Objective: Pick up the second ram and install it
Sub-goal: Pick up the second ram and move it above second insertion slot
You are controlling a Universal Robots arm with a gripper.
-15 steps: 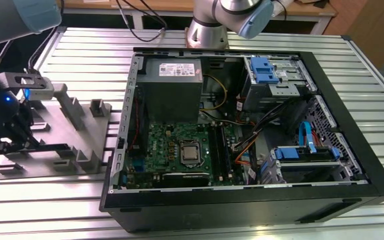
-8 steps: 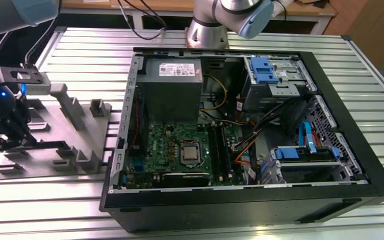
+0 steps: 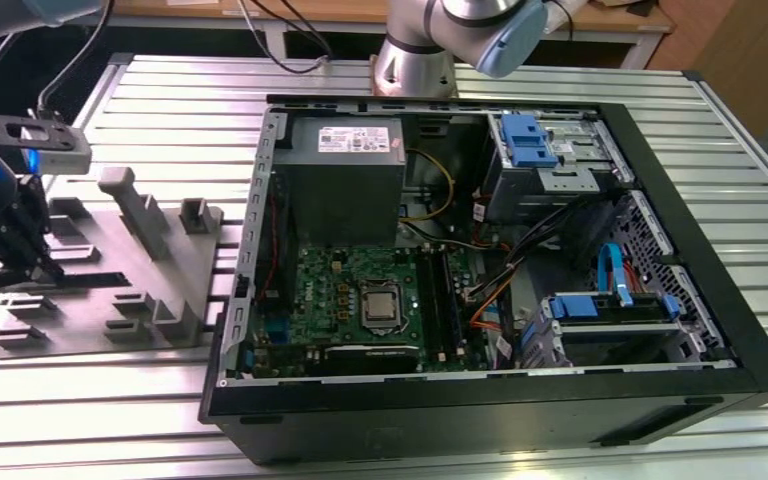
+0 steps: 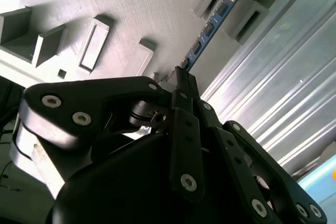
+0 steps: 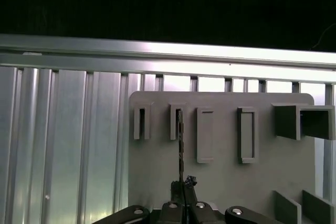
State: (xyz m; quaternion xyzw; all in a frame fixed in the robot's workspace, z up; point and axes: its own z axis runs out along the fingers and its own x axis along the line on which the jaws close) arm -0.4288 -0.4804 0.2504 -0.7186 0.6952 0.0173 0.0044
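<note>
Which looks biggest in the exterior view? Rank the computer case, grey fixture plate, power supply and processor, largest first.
1. computer case
2. grey fixture plate
3. power supply
4. processor
No two look alike in size.

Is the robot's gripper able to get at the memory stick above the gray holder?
Yes. The gripper sits right at one end of the second ram, which it holds above the gray holder, and nothing lies between them.
</note>
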